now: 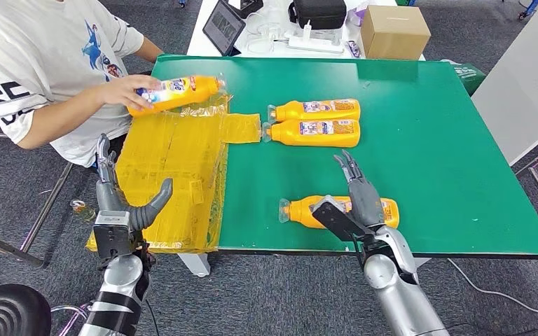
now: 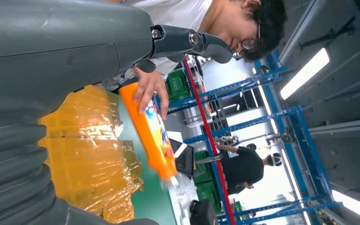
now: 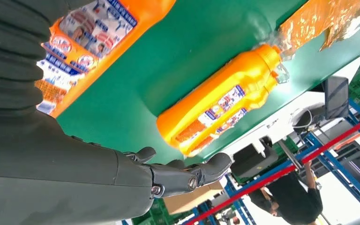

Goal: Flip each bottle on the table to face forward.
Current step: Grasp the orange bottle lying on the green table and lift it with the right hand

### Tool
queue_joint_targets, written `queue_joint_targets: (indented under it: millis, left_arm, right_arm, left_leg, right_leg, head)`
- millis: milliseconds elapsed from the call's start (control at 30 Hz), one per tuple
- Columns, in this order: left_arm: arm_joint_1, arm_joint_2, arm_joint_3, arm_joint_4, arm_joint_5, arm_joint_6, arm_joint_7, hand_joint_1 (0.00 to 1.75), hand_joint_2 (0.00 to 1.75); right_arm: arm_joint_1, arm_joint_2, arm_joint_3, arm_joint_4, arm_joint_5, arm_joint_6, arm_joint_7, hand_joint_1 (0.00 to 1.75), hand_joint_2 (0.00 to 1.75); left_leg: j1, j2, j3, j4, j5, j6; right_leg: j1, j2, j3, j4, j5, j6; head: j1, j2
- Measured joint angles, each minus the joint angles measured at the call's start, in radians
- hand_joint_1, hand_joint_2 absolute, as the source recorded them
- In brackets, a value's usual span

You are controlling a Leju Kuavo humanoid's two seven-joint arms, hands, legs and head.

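Observation:
Three orange bottles with white caps are on the green table (image 1: 448,161). Two lie side by side mid-table, the far one (image 1: 315,110) and the near one (image 1: 313,131), caps pointing left; they also appear in the right wrist view (image 3: 220,103). A third bottle (image 1: 302,210) lies near the front edge, label up (image 3: 89,37). My right hand (image 1: 361,199) hovers over it with fingers stretched out, holding nothing. A person's hand (image 1: 122,91) holds the fourth bottle (image 1: 178,91) over the yellow taped sheet (image 1: 175,168). My left hand (image 1: 119,206) is open at the sheet's left front edge.
The person sits at the table's left side. Beyond the far edge a white table carries a cardboard box (image 1: 394,29), a tablet (image 1: 223,26), a black bag (image 1: 319,12) and a power strip (image 1: 314,43). A white tabletop (image 1: 525,77) stands to the right.

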Motion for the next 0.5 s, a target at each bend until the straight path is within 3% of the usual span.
queue_joint_targets:
  millis: [267, 500]
  left_arm:
    - [0.014, -0.005, 0.0, -0.011, 0.014, -0.026, 0.008, 0.0, 1.75]
    - [0.062, -0.018, 0.002, -0.007, 0.055, -0.124, 0.023, 0.0, 1.75]
  right_arm:
    - [0.001, -0.029, 0.001, -0.018, 0.018, 0.011, 0.019, 0.0, 1.75]
    - [0.028, -0.115, 0.004, -0.037, -0.016, 0.168, 0.07, 0.0, 1.75]
  left_leg:
    - [0.0, 0.0, 0.0, 0.0, 0.0, 0.0]
    - [0.0, 0.0, -0.002, 0.0, 0.0, 0.001]
  right_leg:
    - [0.0, 0.0, 0.0, 0.0, 0.0, 0.0]
    - [0.0, 0.0, -0.002, 0.0, 0.0, 0.0]
  head:
    - [0.0, 0.0]
    - [0.0, 0.0]
